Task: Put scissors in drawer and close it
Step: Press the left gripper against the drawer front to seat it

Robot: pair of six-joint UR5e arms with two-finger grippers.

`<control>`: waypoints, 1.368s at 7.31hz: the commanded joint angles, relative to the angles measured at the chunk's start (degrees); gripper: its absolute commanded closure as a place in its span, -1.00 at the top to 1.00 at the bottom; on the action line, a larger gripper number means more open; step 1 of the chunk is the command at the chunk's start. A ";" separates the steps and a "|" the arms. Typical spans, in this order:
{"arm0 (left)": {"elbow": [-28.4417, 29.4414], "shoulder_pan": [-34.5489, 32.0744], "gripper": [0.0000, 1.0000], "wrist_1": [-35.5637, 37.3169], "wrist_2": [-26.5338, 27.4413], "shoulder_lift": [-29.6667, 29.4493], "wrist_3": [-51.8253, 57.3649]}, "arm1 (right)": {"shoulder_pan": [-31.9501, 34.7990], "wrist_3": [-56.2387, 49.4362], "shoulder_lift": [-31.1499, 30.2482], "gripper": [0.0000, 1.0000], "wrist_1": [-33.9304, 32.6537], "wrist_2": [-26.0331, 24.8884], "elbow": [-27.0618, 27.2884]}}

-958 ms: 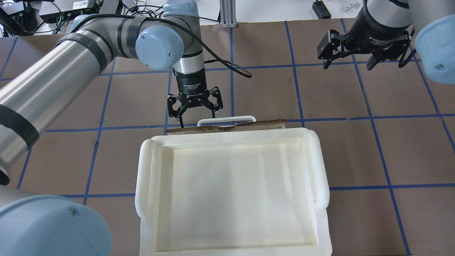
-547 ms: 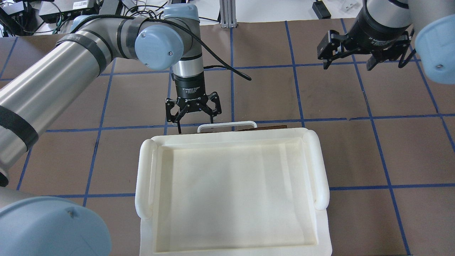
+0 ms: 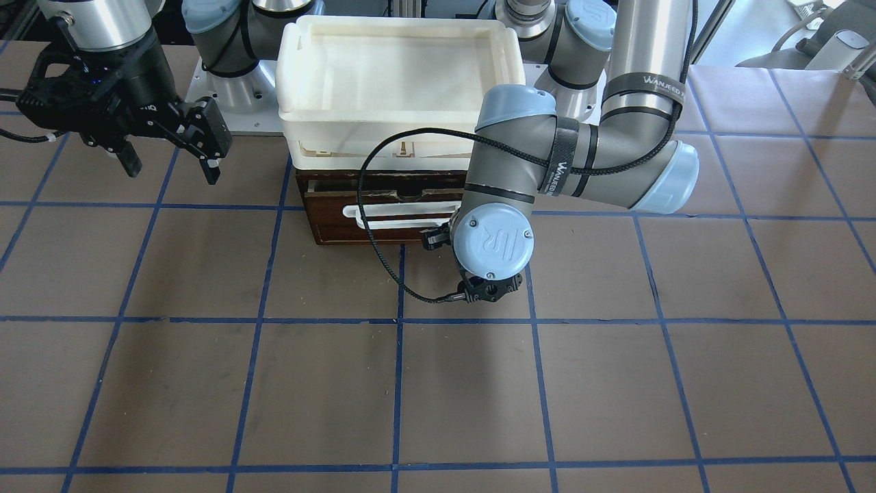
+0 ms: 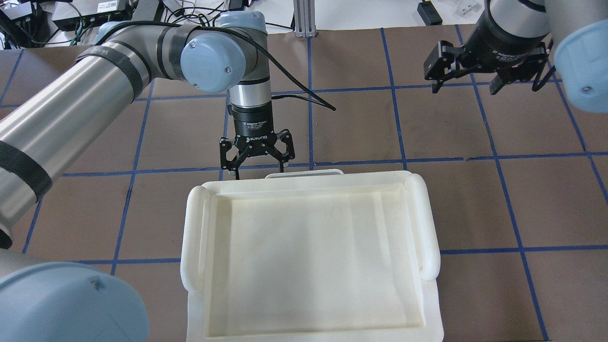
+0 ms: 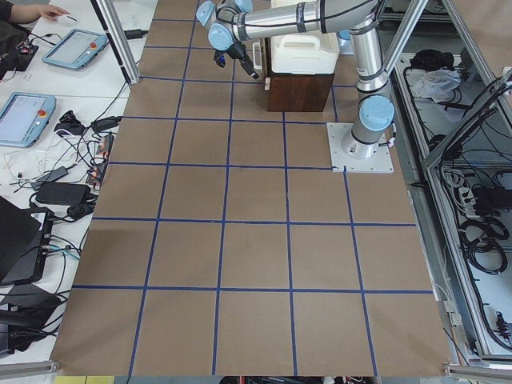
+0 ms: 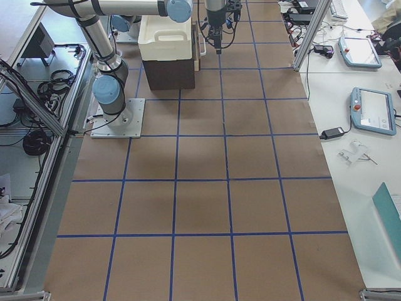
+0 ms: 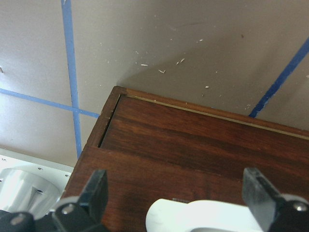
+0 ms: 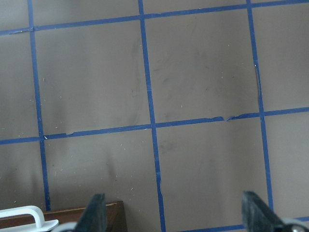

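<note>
Above drawer [image 3: 335, 222], cream tray [image 4: 428, 223]; left claw [image 4: 260, 173] open at white handle [image 4: 304, 172]; right claw [image 4: 464, 89] open, well apart.

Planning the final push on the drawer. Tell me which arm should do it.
Left. The left claw sits open right at the drawer's white handle, fingers pointing at its front. The right claw hangs open far off to the side, away from the drawer.

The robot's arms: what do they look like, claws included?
Both the left arm and right arm are silver-grey tubes with pale blue caps at the joints. Black straps with white lettering bind a black cable along the left arm. The left gripper and right gripper are black, each with two thin fingers.
</note>
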 commanded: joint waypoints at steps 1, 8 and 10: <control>0.04 0.00 1.00 -2.10 -0.25 -0.23 -1.43 | 0.00 0.00 0.00 1.00 0.07 0.00 0.00; -0.05 -0.09 1.00 -3.87 -0.07 -0.85 -2.24 | 0.00 0.00 0.00 1.00 0.07 0.00 0.00; -0.05 -0.17 1.00 -4.22 -0.34 -0.94 -2.33 | 0.00 0.00 0.00 1.00 0.07 0.00 0.00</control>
